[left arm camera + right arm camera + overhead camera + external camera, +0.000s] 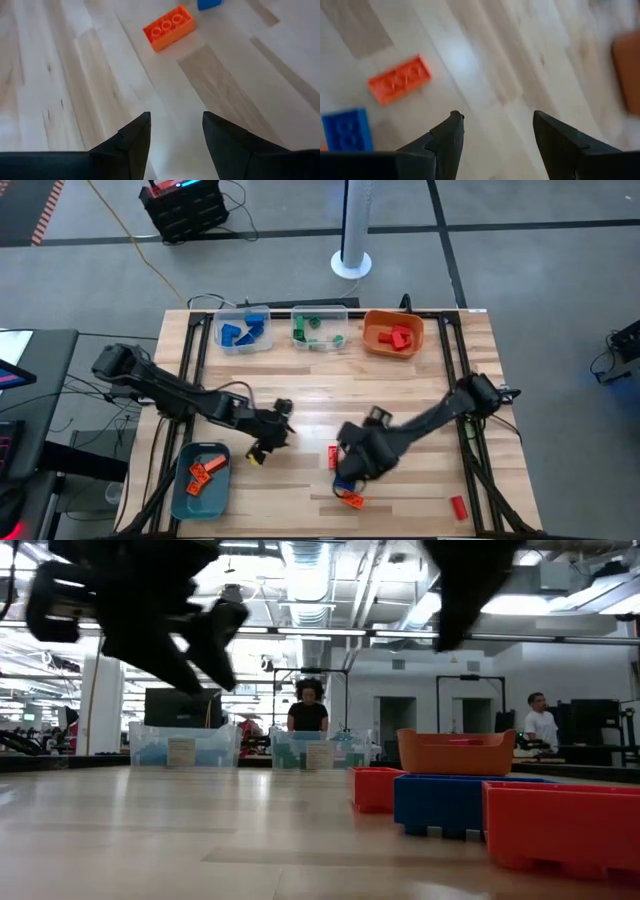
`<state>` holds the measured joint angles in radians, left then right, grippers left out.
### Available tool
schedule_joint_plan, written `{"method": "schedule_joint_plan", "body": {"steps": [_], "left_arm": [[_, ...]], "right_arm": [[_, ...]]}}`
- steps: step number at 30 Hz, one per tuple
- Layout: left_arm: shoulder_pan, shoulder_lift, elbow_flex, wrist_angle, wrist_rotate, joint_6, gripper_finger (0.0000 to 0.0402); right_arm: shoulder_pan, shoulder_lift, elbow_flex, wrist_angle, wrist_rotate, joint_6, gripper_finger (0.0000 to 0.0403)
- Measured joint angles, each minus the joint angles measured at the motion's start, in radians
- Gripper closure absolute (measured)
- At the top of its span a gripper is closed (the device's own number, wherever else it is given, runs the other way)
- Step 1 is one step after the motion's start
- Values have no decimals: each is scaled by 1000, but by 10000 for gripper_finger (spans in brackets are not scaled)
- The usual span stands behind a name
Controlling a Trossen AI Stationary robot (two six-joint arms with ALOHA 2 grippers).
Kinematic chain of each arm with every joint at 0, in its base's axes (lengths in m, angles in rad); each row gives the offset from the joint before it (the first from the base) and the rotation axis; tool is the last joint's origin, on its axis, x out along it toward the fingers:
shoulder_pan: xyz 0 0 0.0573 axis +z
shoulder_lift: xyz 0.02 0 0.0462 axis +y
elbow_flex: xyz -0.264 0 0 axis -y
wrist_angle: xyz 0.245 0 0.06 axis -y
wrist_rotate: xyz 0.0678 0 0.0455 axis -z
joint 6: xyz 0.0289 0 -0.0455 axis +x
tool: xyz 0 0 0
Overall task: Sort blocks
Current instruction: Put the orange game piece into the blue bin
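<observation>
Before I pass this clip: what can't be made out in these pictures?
- High view: the right claw covers the loose blocks beneath it; only bits of red, orange and blue show.
- High view: blocks in the clear bin are too small to count.
- Low view: both arms are cut off at the top edge; the near red block runs past the right edge.
- Right wrist view: the orange shape at the edge is blurred and cropped.

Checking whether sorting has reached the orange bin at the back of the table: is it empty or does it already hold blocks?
Not empty. From above, the orange bin holds red blocks.
</observation>
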<state>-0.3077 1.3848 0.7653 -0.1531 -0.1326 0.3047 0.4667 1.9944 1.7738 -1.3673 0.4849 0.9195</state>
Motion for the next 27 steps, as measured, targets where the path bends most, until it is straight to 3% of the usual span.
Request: {"method": "schedule_joint_plan", "body": {"steps": [8,16,21,27], "left_arm": [[-20,266,264,-107,3,174,221],[-32,465,497,-170,5,327,189],[-15,565,604,-176,53,322,180],[-5,650,668,-197,96,408,181]], "right_arm": [[138,-6,-121,-21,-70,330,159],[257,-6,-130,-112,-75,574,159],[321,-6,-130,-193,-74,757,159],[361,-6,-130,-155,-51,843,159]]}}
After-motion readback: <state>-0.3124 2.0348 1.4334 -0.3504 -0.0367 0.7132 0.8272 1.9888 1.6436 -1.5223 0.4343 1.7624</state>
